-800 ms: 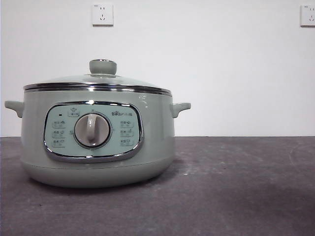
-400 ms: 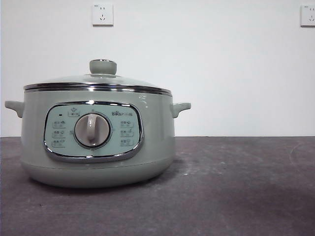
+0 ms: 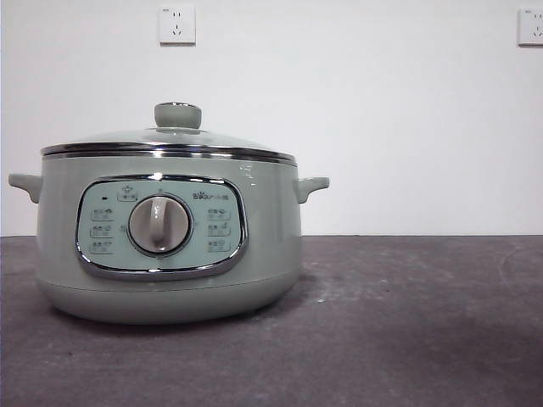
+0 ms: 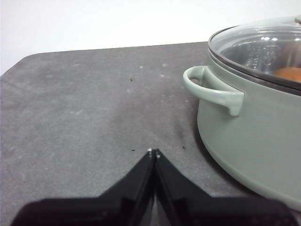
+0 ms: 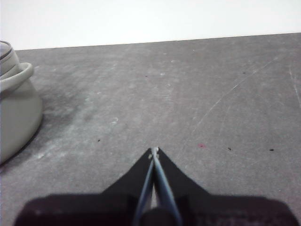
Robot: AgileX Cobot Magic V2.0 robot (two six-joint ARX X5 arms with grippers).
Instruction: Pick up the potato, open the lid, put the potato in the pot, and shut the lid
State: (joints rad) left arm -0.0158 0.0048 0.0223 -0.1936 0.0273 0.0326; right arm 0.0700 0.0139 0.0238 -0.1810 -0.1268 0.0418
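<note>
The sage-green pot (image 3: 170,246) stands at the left of the table with its glass lid (image 3: 170,140) seated on it and the pale green knob (image 3: 177,115) on top. In the left wrist view the pot (image 4: 254,132) is close by, and the orange-brown potato (image 4: 289,74) shows inside it through the lid (image 4: 258,47). My left gripper (image 4: 154,153) is shut and empty, low over the mat beside the pot's handle (image 4: 211,89). My right gripper (image 5: 154,151) is shut and empty over bare mat, with the pot (image 5: 16,108) off to one side.
The dark grey mat (image 3: 407,322) covers the table. A white wall stands behind with two sockets (image 3: 176,25). Neither arm shows in the front view.
</note>
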